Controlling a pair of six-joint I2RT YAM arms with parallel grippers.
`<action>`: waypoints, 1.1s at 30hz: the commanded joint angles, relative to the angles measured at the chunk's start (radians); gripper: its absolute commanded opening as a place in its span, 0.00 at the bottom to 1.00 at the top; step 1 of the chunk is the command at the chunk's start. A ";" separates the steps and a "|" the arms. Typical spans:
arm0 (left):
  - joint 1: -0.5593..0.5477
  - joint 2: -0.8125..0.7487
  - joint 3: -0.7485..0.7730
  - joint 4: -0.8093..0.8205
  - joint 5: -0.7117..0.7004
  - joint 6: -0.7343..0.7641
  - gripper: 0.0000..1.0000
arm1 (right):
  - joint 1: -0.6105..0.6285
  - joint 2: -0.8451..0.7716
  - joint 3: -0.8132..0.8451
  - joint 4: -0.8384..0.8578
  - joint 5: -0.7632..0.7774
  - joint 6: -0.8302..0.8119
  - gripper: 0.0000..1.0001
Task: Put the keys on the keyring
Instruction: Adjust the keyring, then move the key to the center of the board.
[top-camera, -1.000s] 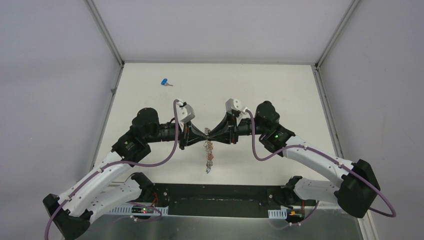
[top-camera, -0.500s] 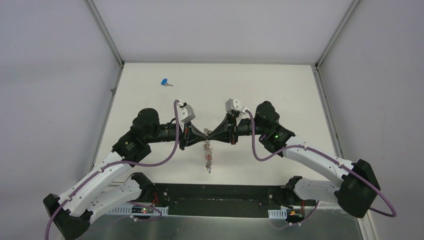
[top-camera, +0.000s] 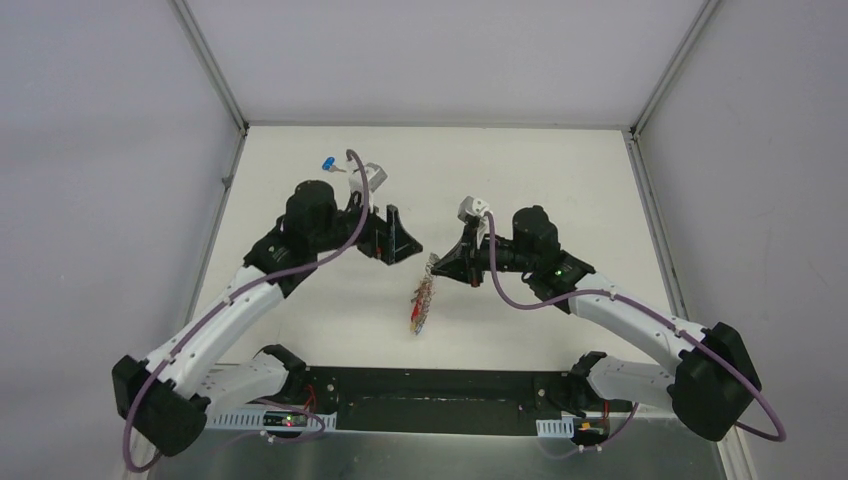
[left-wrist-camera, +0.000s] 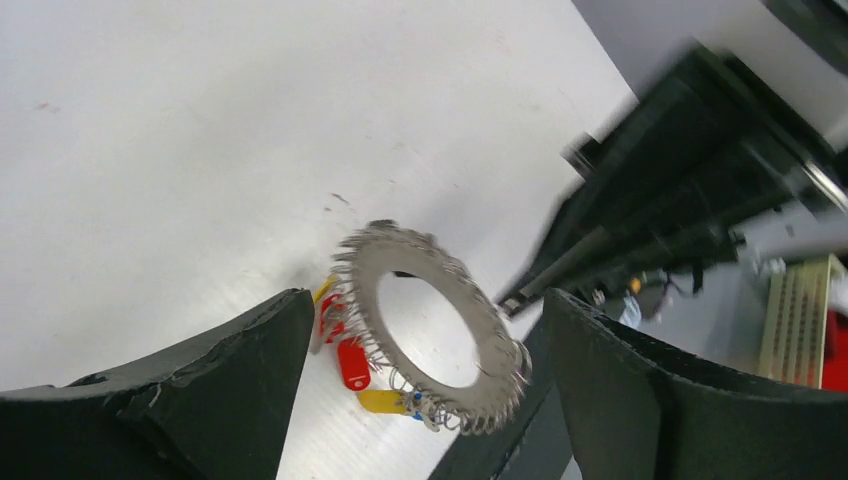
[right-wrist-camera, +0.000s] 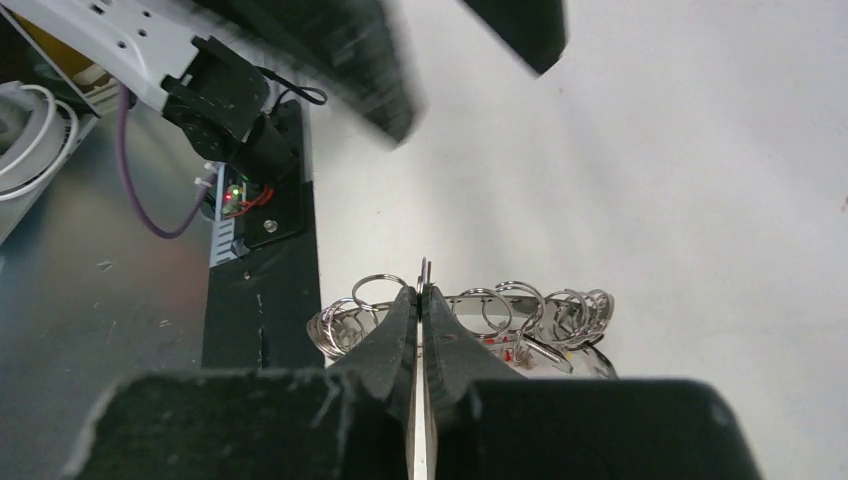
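Observation:
The keyring, a wide grey metal ring fringed with small silver rings and red and yellow key heads, hangs tilted just above the table. My right gripper is shut on one small ring at its upper edge. In the left wrist view the keyring shows ahead of my left gripper, beyond the two fingertips and touching neither. My left gripper stands open and empty, up and left of the keyring. One blue-headed key lies on the table at the far left.
A black base plate runs along the near edge between the arm bases. White walls and metal corner posts close in the table on three sides. The left wrist camera housing sits close to the blue key.
My left gripper has opened, let go of the keyring and moved back a little towards the far edge. The right gripper stays shut on the keyring, which now hangs from it alone, slightly to the right.

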 joint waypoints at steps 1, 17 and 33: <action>0.146 0.171 0.099 -0.028 -0.021 -0.160 0.88 | -0.019 -0.057 -0.011 -0.003 0.053 -0.006 0.00; 0.487 1.064 0.776 -0.176 -0.395 0.023 0.88 | -0.024 -0.059 -0.010 -0.044 0.056 0.001 0.00; 0.538 1.568 1.382 -0.323 -0.743 0.157 0.86 | -0.024 -0.050 -0.033 -0.078 0.058 0.001 0.00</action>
